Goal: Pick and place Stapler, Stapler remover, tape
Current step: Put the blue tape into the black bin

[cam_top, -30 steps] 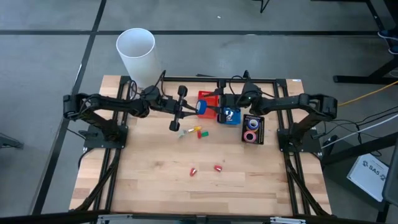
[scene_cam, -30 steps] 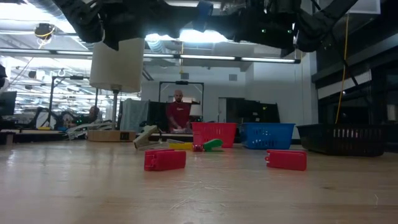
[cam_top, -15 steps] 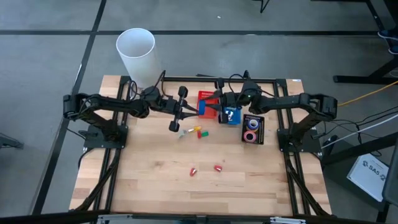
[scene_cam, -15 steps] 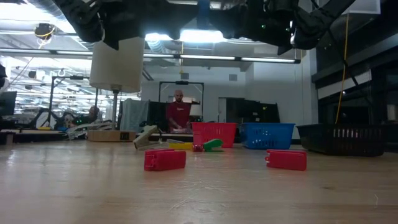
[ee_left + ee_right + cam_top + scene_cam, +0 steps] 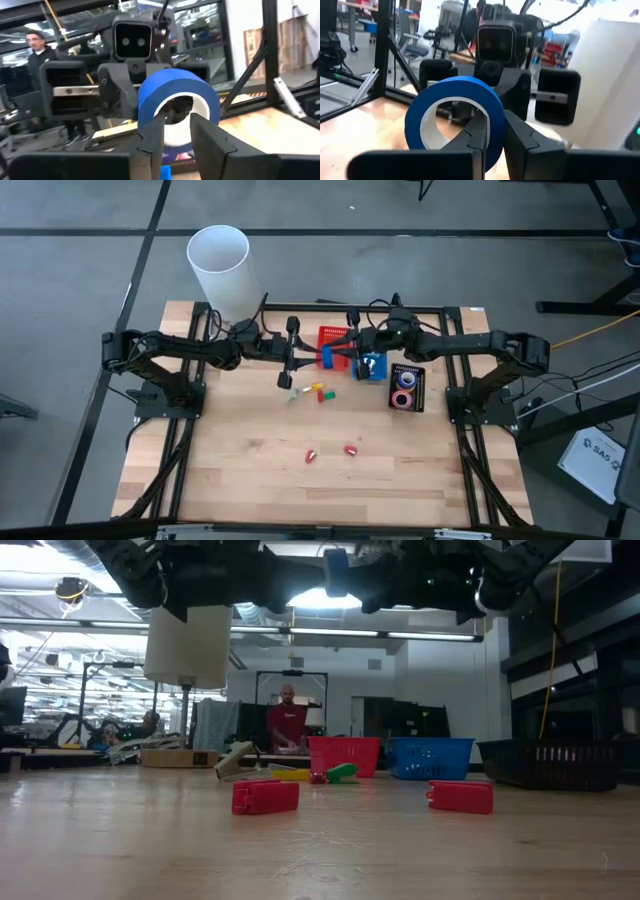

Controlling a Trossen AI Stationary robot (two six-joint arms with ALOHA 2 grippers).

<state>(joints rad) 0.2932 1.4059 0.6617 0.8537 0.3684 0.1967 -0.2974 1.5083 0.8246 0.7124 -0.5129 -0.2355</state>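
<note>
We judge the blue tape roll, held in the air near the surface's far edge, light, stiff and smooth, best pinched through its wall, as the right pincer does now.

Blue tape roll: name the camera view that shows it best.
The right wrist view: the blue tape roll fills part of the frame, side-on, ring visible. The left wrist view is nearly as clear. High and low views show a small blue shape between the arms.
</note>
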